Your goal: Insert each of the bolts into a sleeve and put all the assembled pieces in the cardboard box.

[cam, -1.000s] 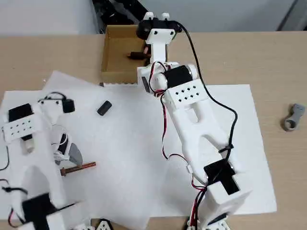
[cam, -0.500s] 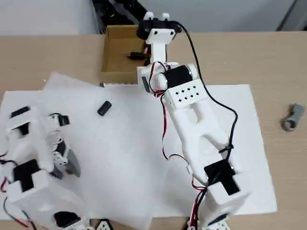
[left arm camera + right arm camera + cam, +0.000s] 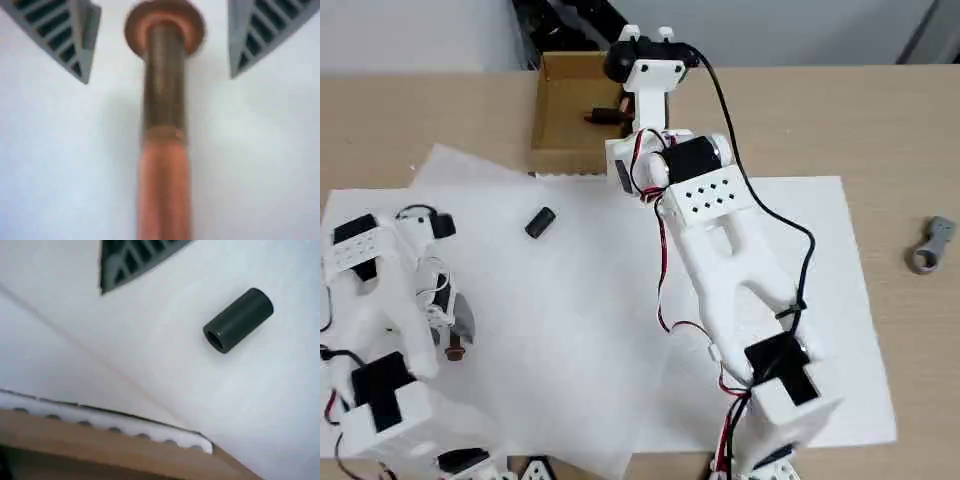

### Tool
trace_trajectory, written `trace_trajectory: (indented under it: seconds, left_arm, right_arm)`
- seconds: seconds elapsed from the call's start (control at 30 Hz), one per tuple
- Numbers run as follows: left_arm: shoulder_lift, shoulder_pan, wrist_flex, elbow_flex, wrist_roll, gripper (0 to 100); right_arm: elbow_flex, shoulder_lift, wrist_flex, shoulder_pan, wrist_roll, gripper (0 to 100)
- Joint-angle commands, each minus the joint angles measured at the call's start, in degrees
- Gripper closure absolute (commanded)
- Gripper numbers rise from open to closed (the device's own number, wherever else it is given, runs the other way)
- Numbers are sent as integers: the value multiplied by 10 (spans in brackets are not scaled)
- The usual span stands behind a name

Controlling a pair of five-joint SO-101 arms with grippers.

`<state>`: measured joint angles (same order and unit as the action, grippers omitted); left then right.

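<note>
Near the white sheet's (image 3: pixel 580 330) left edge, the left gripper (image 3: pixel 159 75) hangs wide open astride a copper bolt (image 3: pixel 164 150), gripping nothing. A black sleeve (image 3: pixel 539 222) lies near the far edge, by the cardboard box (image 3: pixel 552 155), where the right gripper's (image 3: pixel 624 174) state cannot be told.
</note>
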<state>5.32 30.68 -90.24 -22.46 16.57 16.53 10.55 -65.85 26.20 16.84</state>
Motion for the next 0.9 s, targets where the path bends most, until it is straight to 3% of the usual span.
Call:
trace_trajectory:
  seconds: [0.0,0.2,0.4,0.67,0.87]
  left_arm:
    - [-31,-13,16,11,36,833]
    - [-30,-41,40,-22,78,833]
    - [-30,-47,153,-93,110,833]
    - [-30,-46,167,-121,131,835]
    - [-34,-46,168,-119,149,982]
  right_arm:
    - [25,3,0,0,2,815]
    - [26,9,3,0,2,815]
    - [26,7,3,0,2,815]
    - [26,7,2,0,2,815]
    - [26,7,1,0,2,815]
